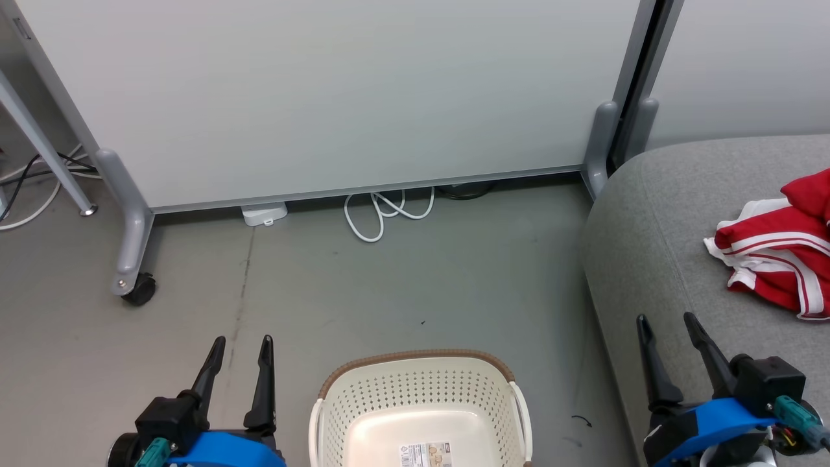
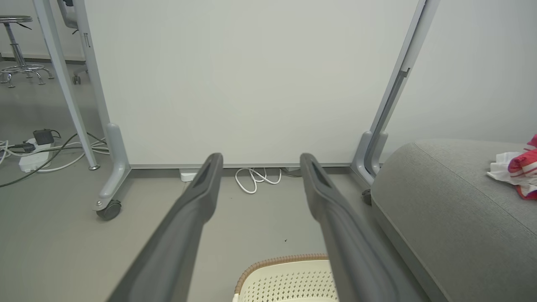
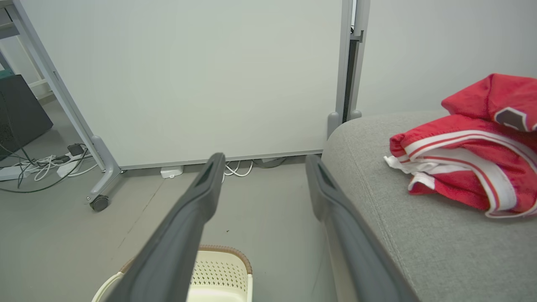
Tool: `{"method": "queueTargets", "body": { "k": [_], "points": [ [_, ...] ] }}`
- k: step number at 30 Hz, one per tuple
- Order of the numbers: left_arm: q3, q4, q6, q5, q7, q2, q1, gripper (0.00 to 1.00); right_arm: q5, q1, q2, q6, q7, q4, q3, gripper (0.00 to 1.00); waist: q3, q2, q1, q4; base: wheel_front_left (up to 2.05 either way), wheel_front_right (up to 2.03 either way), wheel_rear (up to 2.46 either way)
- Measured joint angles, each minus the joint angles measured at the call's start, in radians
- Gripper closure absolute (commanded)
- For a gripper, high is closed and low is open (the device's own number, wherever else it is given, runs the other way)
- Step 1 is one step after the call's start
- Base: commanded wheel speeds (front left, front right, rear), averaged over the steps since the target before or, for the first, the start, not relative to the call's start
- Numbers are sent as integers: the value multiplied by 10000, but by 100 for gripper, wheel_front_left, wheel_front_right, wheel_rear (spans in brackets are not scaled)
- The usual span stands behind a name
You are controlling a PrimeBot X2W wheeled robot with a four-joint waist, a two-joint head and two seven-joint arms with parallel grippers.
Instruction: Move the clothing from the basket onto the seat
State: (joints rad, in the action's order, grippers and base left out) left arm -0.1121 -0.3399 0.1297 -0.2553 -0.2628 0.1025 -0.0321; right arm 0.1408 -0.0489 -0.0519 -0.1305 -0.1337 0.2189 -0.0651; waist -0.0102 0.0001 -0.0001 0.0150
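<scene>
The task looks finished: the basket (image 1: 421, 389) stands on the floor, the part of its bottom in view bare but for a paper label (image 1: 425, 454), and the clothing (image 1: 771, 259) lies heaped on the seat (image 1: 648, 246). The left gripper (image 1: 243, 340) and right gripper (image 1: 664, 318) flank the basket, fingers spread and empty. Probably nothing is left to fetch. A wheeled partition (image 1: 324, 97) and a looped white cable (image 1: 382, 217) beyond block nothing.
</scene>
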Motion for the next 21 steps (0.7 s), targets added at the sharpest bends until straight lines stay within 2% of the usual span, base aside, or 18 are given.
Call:
{"method": "queueTargets", "body": {
  "k": [21],
  "points": [
    [-4, -244, 0, -73, 0, 38, 51, 0, 222, 112, 2, 0, -10, 81, 159, 0, -53, 0, 1, 33, 0, 0, 0]
  ]
}}
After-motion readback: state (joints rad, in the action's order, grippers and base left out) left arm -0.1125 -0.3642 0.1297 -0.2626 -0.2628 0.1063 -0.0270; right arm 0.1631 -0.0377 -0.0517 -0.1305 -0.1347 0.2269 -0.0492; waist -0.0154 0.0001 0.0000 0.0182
